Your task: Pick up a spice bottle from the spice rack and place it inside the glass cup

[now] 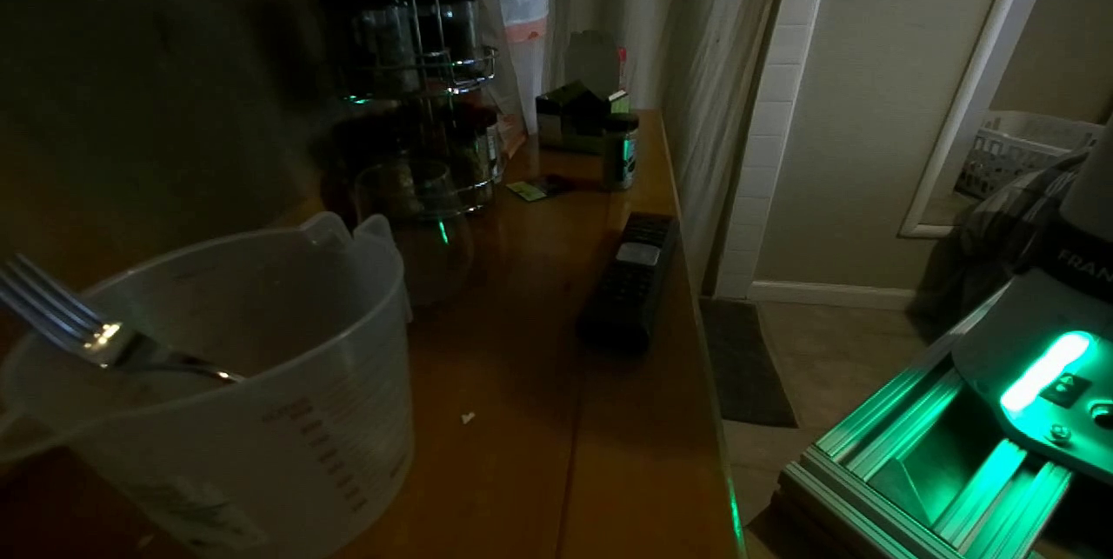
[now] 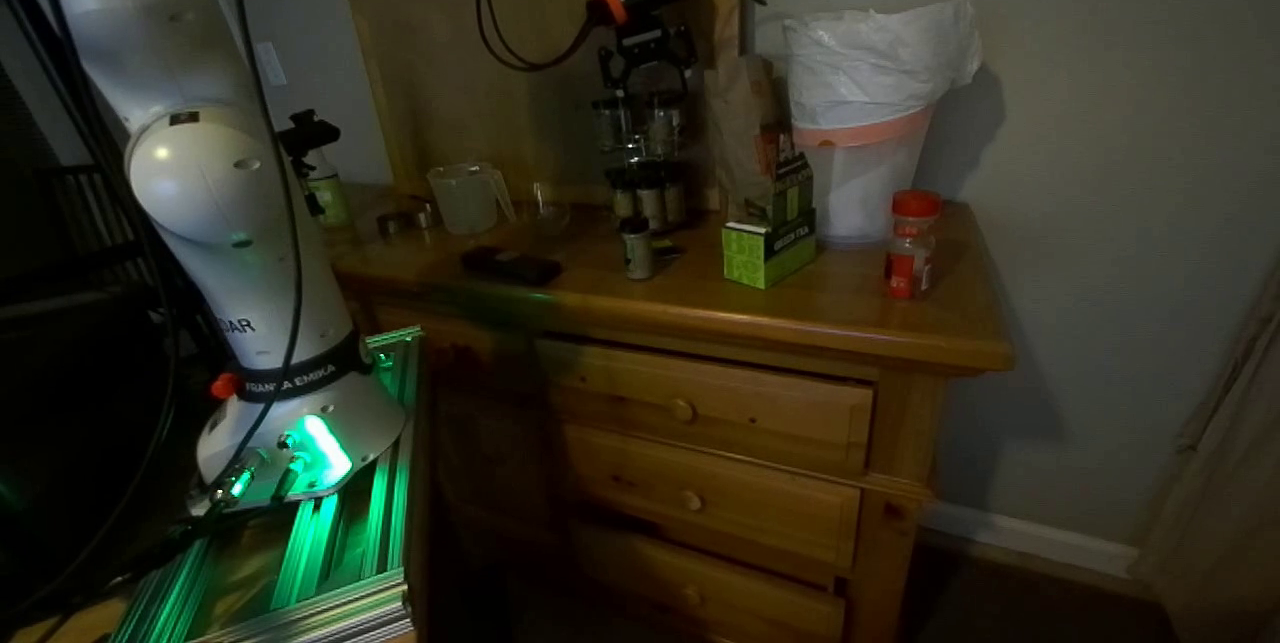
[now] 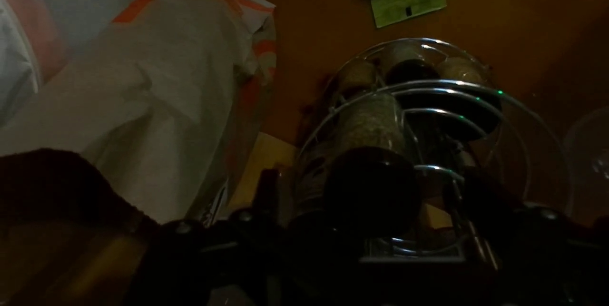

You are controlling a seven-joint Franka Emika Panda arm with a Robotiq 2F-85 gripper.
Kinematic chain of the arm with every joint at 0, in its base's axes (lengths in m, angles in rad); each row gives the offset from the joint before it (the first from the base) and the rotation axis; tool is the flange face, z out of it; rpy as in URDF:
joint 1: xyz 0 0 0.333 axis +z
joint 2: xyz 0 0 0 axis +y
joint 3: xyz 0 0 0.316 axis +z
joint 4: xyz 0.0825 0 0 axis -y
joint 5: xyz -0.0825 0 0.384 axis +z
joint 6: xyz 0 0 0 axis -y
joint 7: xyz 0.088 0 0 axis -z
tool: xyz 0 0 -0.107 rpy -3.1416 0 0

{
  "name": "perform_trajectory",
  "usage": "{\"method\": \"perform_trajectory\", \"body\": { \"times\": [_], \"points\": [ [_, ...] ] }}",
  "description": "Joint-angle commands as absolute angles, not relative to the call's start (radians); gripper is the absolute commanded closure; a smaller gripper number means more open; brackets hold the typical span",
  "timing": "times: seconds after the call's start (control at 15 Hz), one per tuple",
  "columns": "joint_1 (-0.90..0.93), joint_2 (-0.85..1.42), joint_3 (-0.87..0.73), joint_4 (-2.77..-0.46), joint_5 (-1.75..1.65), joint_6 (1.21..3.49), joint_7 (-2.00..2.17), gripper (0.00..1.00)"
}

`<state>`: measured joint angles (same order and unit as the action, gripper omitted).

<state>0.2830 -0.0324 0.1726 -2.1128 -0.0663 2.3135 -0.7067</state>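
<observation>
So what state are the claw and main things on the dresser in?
Claw: open
Spice rack: upright, holding jars
Glass cup: upright, no bottle visible inside
Measuring jug: upright, fork in it
Loose bottle: upright, capped
Green tea box: open
Remote: face up
Red-lidded jar: closed

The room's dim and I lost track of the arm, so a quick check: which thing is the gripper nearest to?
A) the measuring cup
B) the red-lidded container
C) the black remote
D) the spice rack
D: in an exterior view the gripper hangs at the top of the spice rack, and the wrist view looks down onto it.
</observation>
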Motion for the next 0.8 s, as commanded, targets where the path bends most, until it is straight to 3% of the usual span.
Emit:
{"method": "perform_trajectory", "body": {
  "times": [0.0, 0.13, 0.47, 0.73],
  "points": [
    [0.262, 0.004, 0.191, -2.078, -0.069, 2.32, -0.689, 0.16],
    [0.261, 0.01, 0.192, -2.074, -0.056, 2.321, -0.696, 0.37],
    [0.256, 0.016, 0.193, -2.061, -0.045, 2.307, -0.701, 0.71],
    [0.241, -0.037, 0.182, -2.063, 0.012, 2.264, -0.729, 0.74]
  ]
}}
